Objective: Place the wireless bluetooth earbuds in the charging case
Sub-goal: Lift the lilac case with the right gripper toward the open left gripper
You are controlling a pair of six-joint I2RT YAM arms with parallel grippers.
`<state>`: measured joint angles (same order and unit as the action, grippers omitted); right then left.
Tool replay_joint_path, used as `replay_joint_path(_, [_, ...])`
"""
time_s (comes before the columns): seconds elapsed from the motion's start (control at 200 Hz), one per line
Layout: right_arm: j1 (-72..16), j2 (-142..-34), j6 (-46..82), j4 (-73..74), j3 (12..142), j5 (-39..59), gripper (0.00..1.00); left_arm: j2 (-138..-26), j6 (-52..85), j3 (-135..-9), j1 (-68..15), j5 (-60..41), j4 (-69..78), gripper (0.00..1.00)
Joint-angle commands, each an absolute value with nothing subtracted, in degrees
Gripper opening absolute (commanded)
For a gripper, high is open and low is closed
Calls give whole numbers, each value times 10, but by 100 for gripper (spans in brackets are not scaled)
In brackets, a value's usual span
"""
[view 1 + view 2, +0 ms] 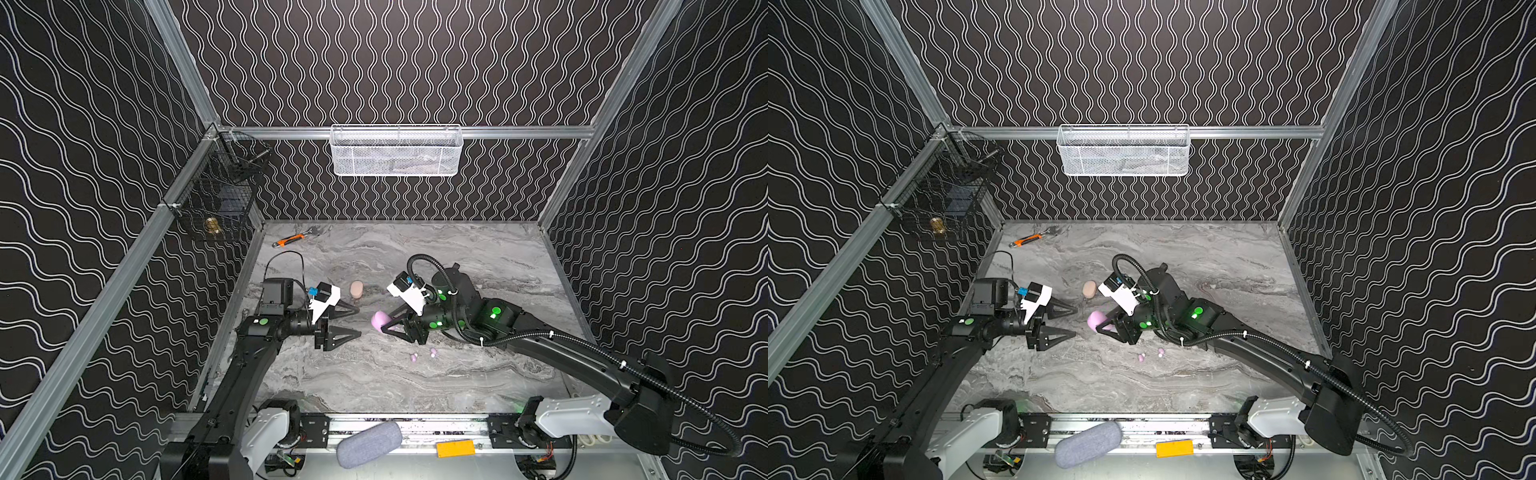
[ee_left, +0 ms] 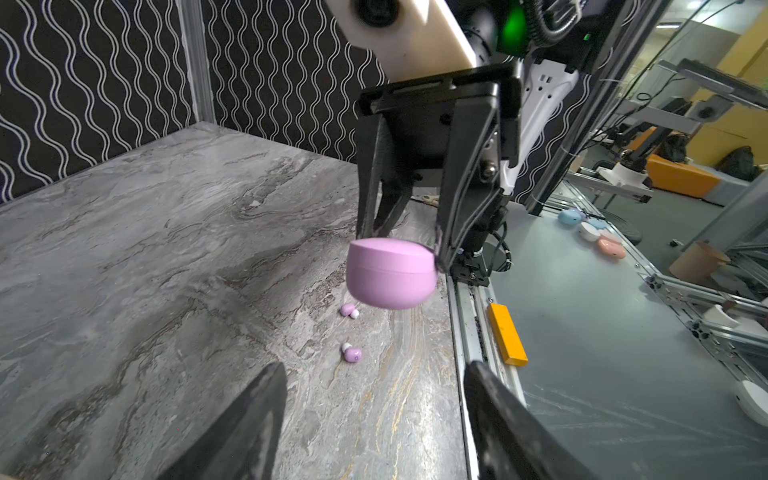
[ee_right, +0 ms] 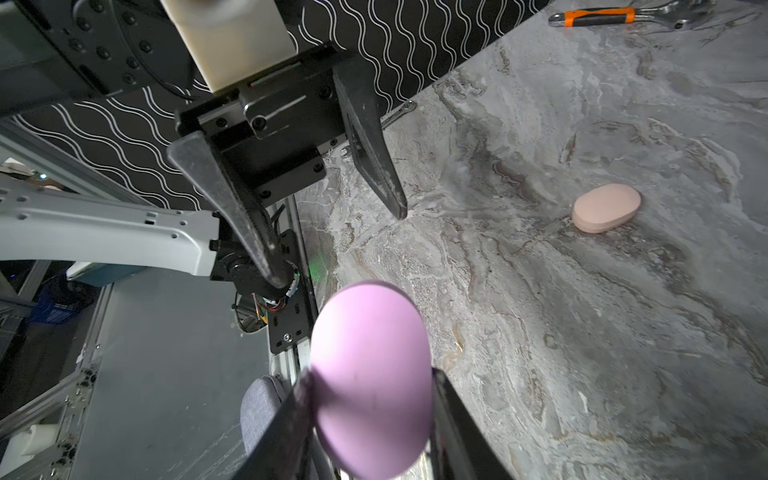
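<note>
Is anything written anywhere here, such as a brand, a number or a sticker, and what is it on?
No text can be read in any view.
Black box on the left arm: it carries a pale strip that may be a label, too small and blurred to read.
Lilac case, peach case, yellow block, orange-handled tool: no lettering shows on them.
</note>
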<state>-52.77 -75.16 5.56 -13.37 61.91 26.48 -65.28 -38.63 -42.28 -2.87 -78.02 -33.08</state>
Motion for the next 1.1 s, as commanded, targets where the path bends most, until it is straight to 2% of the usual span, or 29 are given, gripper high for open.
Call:
replay_joint_path(0.0, [-528,-754,67,-97,621,293,38,-657,-452,-434,-32,-818,-395,71])
replay_joint_path(0.24, [-538,-773,69,-85,629,301,38,-669,-491,-445,-50,-817,-440,70])
replay_joint_path(1.096, [-562,-808,63,-73,663,317,37,-675,-493,-442,-58,-812,-446,66])
